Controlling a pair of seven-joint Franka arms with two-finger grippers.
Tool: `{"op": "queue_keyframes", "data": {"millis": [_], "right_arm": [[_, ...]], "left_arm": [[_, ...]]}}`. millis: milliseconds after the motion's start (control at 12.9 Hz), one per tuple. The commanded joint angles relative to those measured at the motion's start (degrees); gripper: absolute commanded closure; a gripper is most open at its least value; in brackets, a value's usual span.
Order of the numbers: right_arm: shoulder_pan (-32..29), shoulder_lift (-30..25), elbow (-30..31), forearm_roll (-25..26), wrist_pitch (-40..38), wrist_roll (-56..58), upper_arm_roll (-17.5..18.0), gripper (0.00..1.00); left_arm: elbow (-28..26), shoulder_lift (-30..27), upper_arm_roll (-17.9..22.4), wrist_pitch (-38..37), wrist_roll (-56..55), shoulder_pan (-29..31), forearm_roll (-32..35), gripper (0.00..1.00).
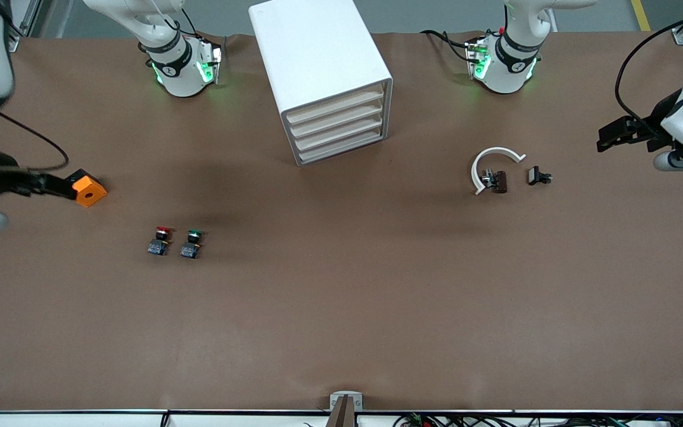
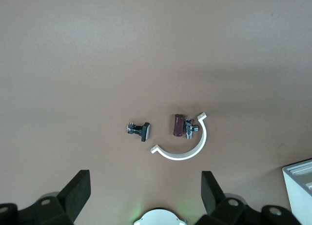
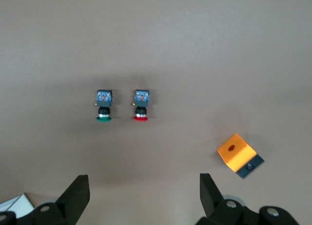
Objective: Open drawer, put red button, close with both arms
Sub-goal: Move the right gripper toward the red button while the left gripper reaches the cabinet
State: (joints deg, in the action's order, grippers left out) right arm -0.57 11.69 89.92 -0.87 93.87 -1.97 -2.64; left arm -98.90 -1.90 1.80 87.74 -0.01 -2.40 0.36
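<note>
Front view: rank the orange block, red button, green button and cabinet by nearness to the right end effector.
Right end effector, open, at its arm's table end:
1. orange block, right beside it.
2. red button.
3. green button, beside the red.
4. cabinet, mid-table, drawers shut.

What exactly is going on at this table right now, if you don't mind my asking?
Nothing is being handled yet. The left gripper is open above the table at its own end, and the right gripper is open at its end near the orange block. All four drawers of the cabinet are shut. The red button lies untouched beside the green button.
</note>
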Motion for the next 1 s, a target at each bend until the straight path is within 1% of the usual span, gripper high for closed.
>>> {"op": "queue_keyframes", "data": {"millis": [0,77,232,464,618,773,928], "right_arm": [[0.92,-0.09,0.69,0.08,2.36,-1.72,-0.09,0.00],[0.92,-0.09,2.35,-0.19,3.67,-3.29,-0.09,0.00],[1.45,-0.18,7.53,-0.19,9.81,-6.11,0.00,0.00],[1.54,-0.18,15.70,-0.28,20.78,-6.47,0.00,0.00],[1.63,-0.09,21.94,-0.36,29.92,-8.13,0.00,0.00],[2.41,0.43,26.69,-0.36,37.93,-8.93,0.00,0.00],[3.82,2.35,29.34,-0.36,43.13,-11.91,-0.09,0.00]], "left_arm": [[1.34,3.64,-0.30,-1.34,-0.69,0.03,1.31,0.00],[1.34,4.70,-0.48,-1.34,-0.69,-0.50,1.31,0.00],[1.34,7.08,-1.97,-1.34,-1.83,-1.03,1.22,0.00],[1.43,11.55,-5.57,-1.26,-8.32,-1.12,1.31,0.00],[1.43,14.72,-8.20,-1.34,-14.90,-1.12,1.22,0.00],[1.43,17.35,-10.58,-1.34,-22.62,-2.16,1.05,0.00],[2.22,20.43,-10.94,-1.08,-33.42,-5.32,0.53,0.00]]}}
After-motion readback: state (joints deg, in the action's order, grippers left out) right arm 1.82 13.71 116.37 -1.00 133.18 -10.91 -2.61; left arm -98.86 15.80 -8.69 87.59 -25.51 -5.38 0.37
